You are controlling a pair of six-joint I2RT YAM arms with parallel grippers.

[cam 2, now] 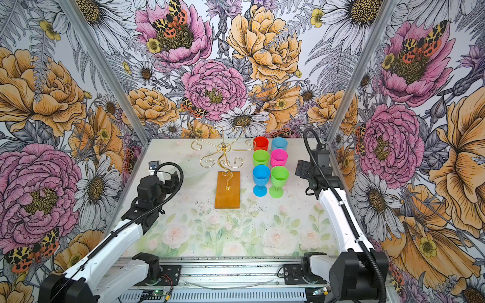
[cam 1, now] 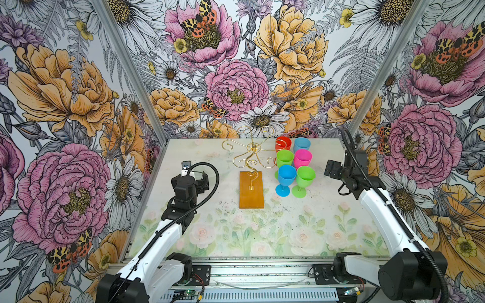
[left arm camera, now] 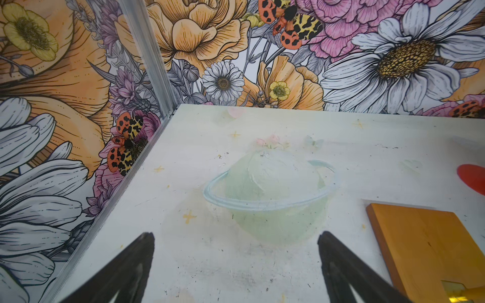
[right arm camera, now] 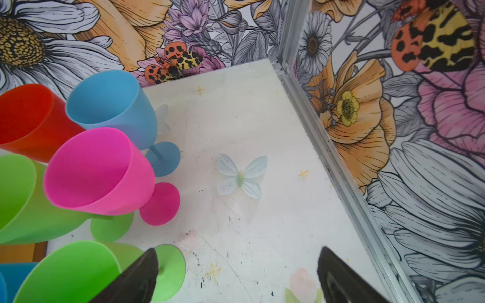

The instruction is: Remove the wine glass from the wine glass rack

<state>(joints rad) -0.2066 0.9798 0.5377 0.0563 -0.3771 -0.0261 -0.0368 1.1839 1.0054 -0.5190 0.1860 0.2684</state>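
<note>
Six empty wine glasses (cam 1: 302, 157) (beside rack (cam 1: 251, 195))

The left wrist view's edge is cropping the wine glass rack (left arm camera: 430, 249) and a red glass (left arm camera: 472, 178); in both top views a blue glass (cam 1: 286, 174) is hiding a green glass (cam 1: 284, 157) below its bowl.

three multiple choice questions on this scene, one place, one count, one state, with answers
1. Where do the wine glasses stand? A on the rack's arms B on the table, right of the wine glass rack in both top views C by the left arm
2. How many are green? A one B two C four
3. The right gripper is A open B shut on a glass C shut on the rack
1 B: all stand upright beside its base. 2 B: middle row and front row. 3 A: its jaws stand wide apart, empty.
</note>
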